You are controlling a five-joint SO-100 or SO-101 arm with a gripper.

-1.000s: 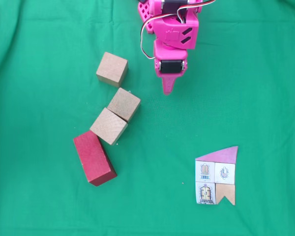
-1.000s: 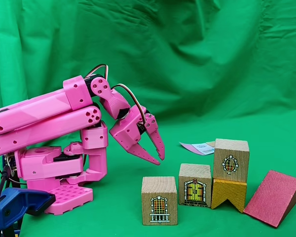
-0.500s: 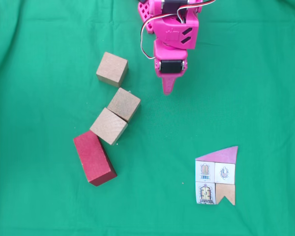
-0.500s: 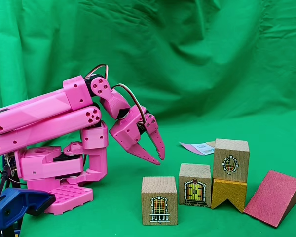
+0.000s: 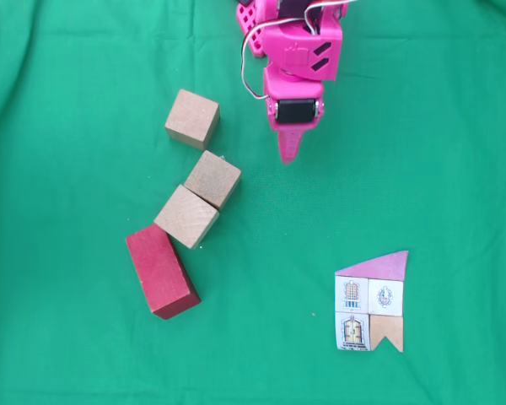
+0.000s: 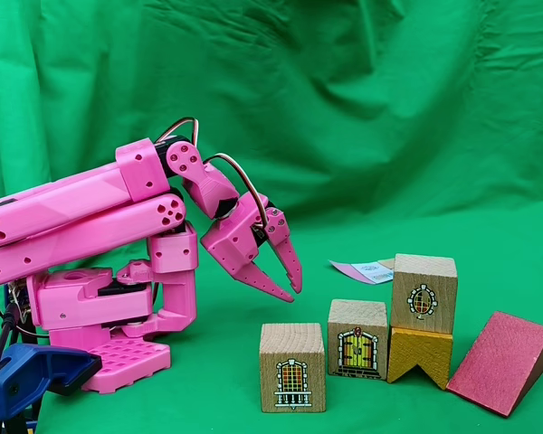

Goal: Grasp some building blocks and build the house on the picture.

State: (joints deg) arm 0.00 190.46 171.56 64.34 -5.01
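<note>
- The pink two-finger gripper (image 6: 288,282) hangs above the green cloth (image 5: 422,152) at upper centre of the top-down fixed view, jaws slightly parted, holding nothing.
- Three light-tan wooden cubes (image 5: 212,179) and the dark-red wooden block (image 5: 161,271) lie left of centre.
- The paper house picture (image 5: 371,300) sits lower right.
- Judgement: widen the jaws, swing left, and square up to the isolated top cube (image 5: 191,119) before descending.

We found two tan cubes (image 5: 191,119) (image 5: 212,179) (image 5: 186,216) on the green cloth and a third on top of a yellow notched block. The dark-red block (image 5: 162,271) lay just below them. The house-shaped picture (image 5: 371,301) lay flat, well apart to the right.
</note>
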